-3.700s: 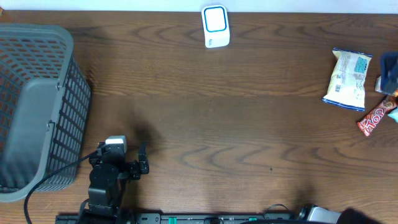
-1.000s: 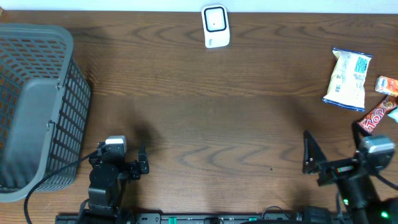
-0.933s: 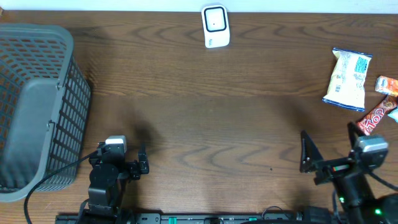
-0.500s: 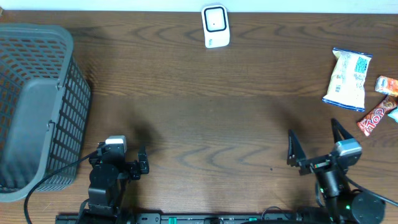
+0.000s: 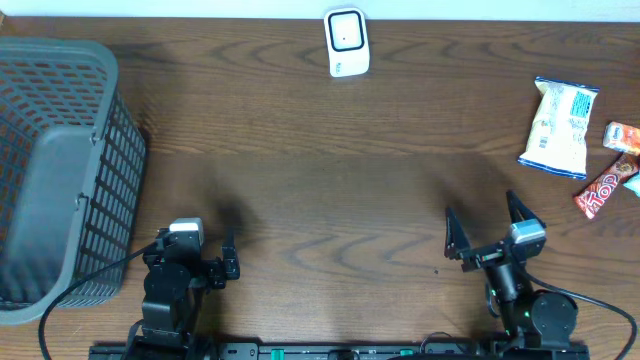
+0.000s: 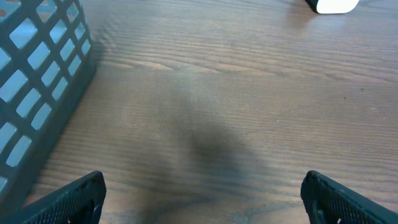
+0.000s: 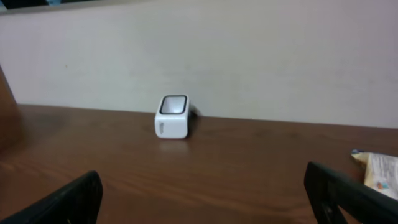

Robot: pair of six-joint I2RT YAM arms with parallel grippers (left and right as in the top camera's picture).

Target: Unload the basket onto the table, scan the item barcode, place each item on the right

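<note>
The items lie at the table's right edge: a white and yellow snack bag (image 5: 560, 127), a red candy bar (image 5: 600, 192) and an orange packet (image 5: 622, 135). The white barcode scanner (image 5: 347, 42) stands at the far middle edge; the right wrist view shows it (image 7: 173, 116) ahead against the wall, with the snack bag (image 7: 379, 171) at the right border. My right gripper (image 5: 486, 222) is open and empty near the front edge, well short of the items. Folded at the front left, my left gripper (image 5: 196, 250) is open and empty over bare wood (image 6: 202, 196).
A large grey mesh basket (image 5: 60, 170) fills the left side, and its wall (image 6: 37, 81) is close on the left in the left wrist view. A blue-edged wrapper (image 5: 632, 183) pokes in at the right border beside the candy bar.
My right arm has pulled back from the right edge near the items, moving left and toward the front, still open and empty. The left arm and the items have not moved.
</note>
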